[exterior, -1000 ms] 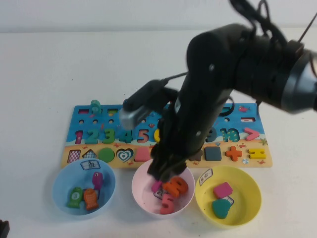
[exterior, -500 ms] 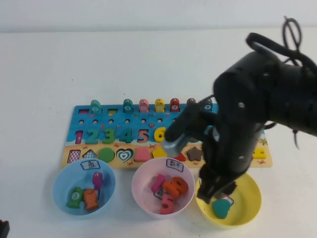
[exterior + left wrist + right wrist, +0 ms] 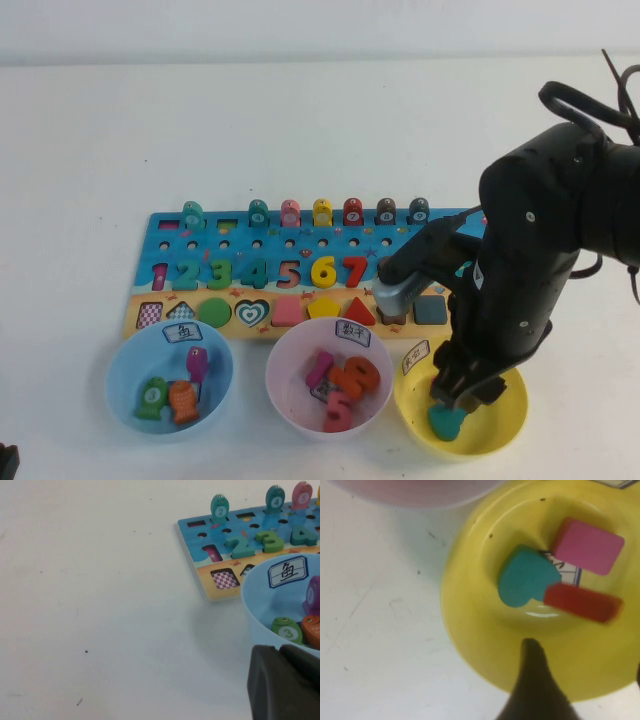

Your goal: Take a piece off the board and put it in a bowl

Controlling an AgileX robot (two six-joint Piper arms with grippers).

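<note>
I see the red minus piece above the floor of the yellow bowl, just let go and still falling, one end over the teal heart and its side just beside the pink rounded rectangle. My right gripper hangs above that bowl with nothing between its fingers; one dark fingertip shows over the near rim, and the jaws stand apart.

In the high view the yellow bowl sits at the right end of a row of three, just in front of the blue board. The pink bowl in the middle holds orange and pink numbers. The light blue bowl on the left holds small fish pieces.

My left gripper hangs well above the table, to the left of the light blue bowl; I cannot tell how its fingers stand.
</note>
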